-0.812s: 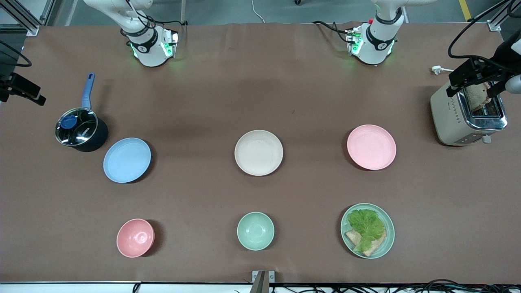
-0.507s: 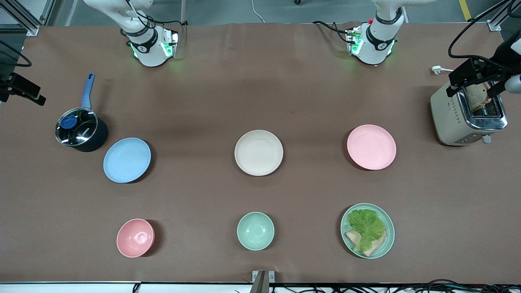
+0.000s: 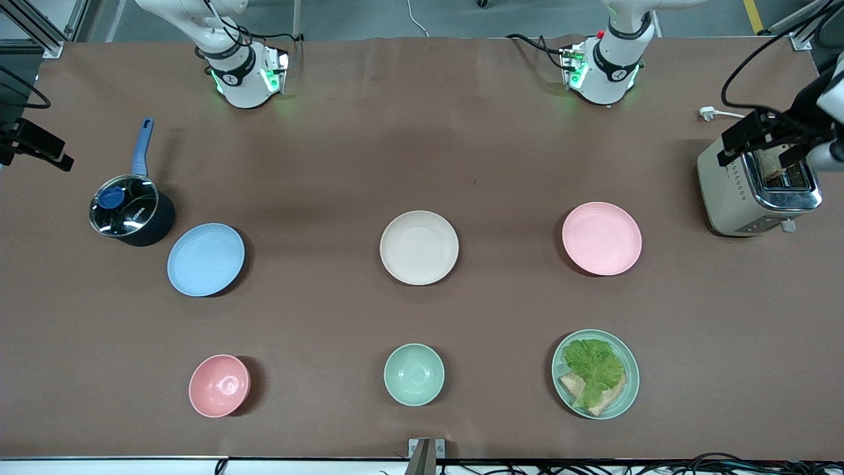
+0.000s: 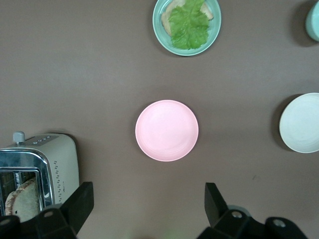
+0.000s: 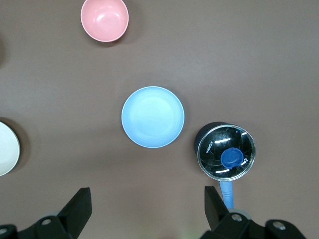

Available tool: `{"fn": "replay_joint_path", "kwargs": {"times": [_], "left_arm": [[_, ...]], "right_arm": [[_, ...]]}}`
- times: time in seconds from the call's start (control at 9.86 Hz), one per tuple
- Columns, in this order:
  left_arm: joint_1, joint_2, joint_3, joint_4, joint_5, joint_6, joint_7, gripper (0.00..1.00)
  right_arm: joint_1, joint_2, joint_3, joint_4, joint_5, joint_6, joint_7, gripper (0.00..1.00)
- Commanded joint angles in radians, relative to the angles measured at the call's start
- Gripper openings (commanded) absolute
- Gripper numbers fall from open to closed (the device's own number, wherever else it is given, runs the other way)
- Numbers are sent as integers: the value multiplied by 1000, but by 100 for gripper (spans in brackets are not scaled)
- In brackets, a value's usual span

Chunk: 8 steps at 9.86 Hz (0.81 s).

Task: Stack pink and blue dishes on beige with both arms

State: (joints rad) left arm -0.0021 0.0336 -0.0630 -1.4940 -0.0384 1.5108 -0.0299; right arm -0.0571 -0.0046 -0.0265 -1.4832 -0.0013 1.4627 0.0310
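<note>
The beige plate [image 3: 419, 247] lies mid-table. The pink plate [image 3: 601, 238] sits toward the left arm's end and the blue plate [image 3: 206, 259] toward the right arm's end, all three apart and bare. High over the table beside the toaster, my left gripper [image 3: 763, 140] is open and holds nothing; in its wrist view the left gripper [image 4: 147, 201] frames bare cloth, with the pink plate [image 4: 167, 130] well clear of it. My right gripper [image 3: 38, 146] hangs open and empty high by the pot; in its wrist view the right gripper [image 5: 147, 204] is clear of the blue plate [image 5: 153, 117].
A lidded pot [image 3: 130, 211] with a blue handle stands close to the blue plate. A toaster [image 3: 758, 191] stands at the left arm's end. Nearer the front camera are a pink bowl [image 3: 219, 385], a mint bowl [image 3: 414, 374] and a mint plate [image 3: 626, 396] holding lettuce and bread.
The left hand has shifted slightly over the toaster. The right arm and all dishes are as before.
</note>
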Motion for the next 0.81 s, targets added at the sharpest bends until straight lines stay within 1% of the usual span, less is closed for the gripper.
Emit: {"fn": "replay_joint_path", "kwargs": {"times": [0.0,0.1,0.2,0.3,0.41,0.61,0.71], "left_arm": [[7,69,44,-139,-38,139,118,98],[8,100,63,-217,-76,243,172,100],[10,144,72,-262,-105,328,250,100],[17,196,74,-293,-125,389,292,100],[20,245,74,-316,-147,435,332,100],[22,339,74,-376,-181,567,384,100],[22,374,74,-405,-179,606,404,100]], "right_arm": [[-24,73,-27,-18,15,39,-78,100],[-23,109,-62,-61,50,115,-136,100],[-24,141,-73,-106,55,190,-202,100],[-26,181,-78,-142,56,244,-303,100],[-39,228,-84,-176,61,314,-363,100],[-46,308,-107,-241,137,440,-492,100],[-53,348,-131,-284,199,512,-593,100]]}}
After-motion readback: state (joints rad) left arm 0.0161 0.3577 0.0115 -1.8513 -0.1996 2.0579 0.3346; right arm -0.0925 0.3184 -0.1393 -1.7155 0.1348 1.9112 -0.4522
